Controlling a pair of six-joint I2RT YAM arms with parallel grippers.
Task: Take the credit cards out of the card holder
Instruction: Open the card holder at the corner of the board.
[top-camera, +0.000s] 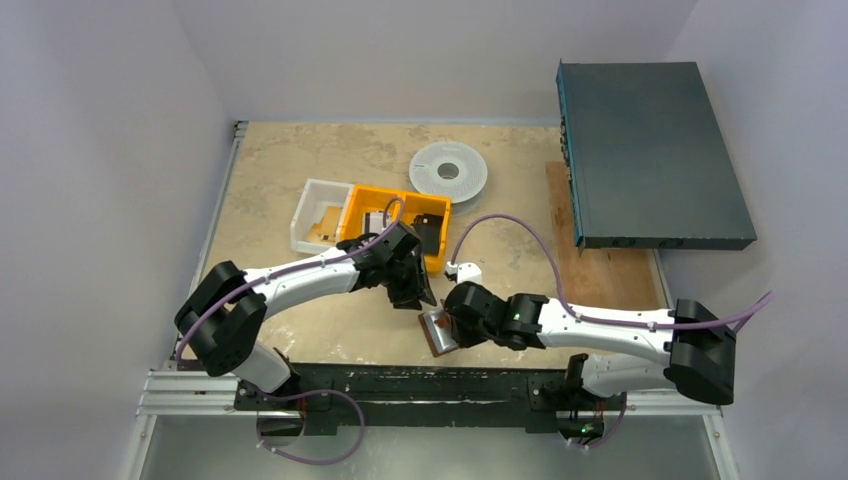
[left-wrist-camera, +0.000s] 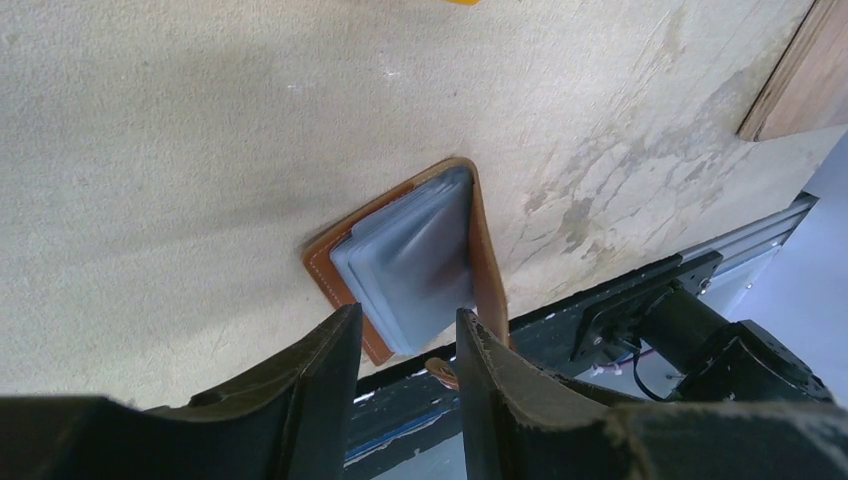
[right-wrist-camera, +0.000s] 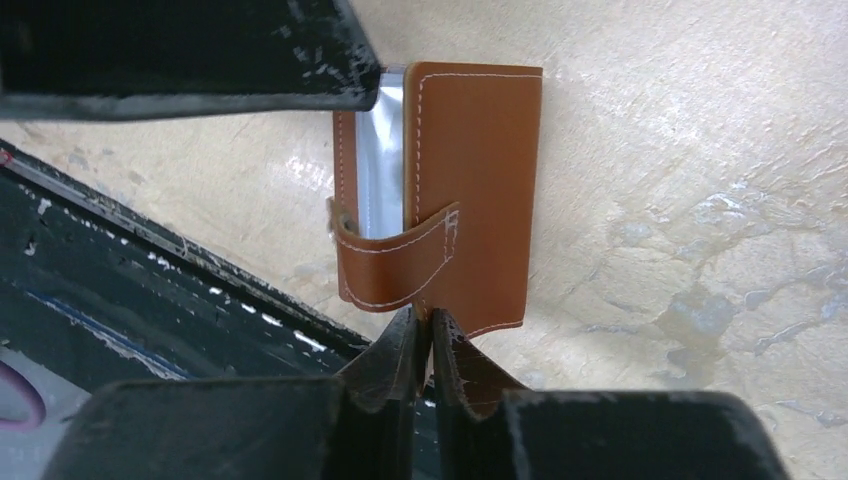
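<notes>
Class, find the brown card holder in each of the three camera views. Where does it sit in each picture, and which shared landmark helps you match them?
Top external: card holder at lower centre.
Left wrist: card holder near the centre of the frame.
Right wrist: card holder at upper centre.
Shared landmark: the black rail, running close beside it in every view.
</notes>
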